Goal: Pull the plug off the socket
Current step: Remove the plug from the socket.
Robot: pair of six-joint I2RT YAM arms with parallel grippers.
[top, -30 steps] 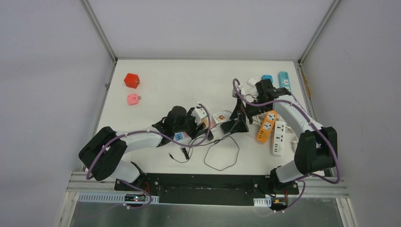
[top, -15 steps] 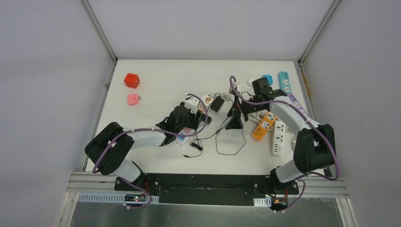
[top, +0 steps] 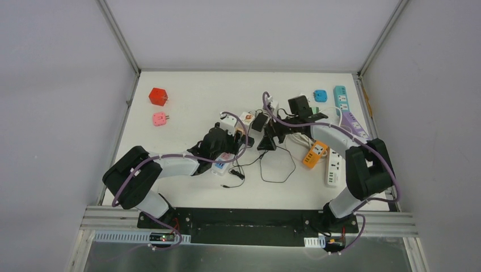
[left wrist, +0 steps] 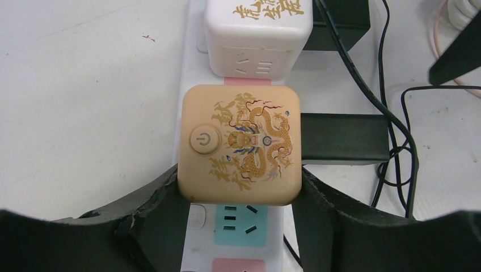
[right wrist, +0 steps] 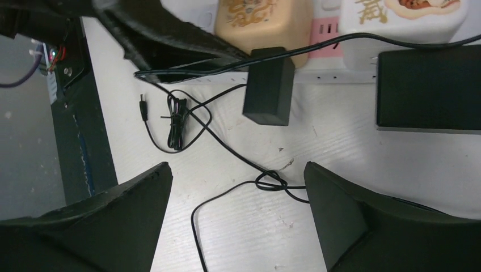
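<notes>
At the centre of the worktop (top: pixel 187 102), the black plug (left wrist: pixel 340 139) juts from the 3 o'clock side of the beige cube socket (left wrist: pixel 240 144). The left end effector (left wrist: pixel 239 180) clamps the cube from both sides, apparently bracing it on the white power strip (left wrist: pixel 241 226). The right end effector (right wrist: pixel 236 170), spread wide and empty, has swung in from the orange strip (top: pixel 315 154) at 3 o'clock within the past second and hangs just short of the plug.
</notes>
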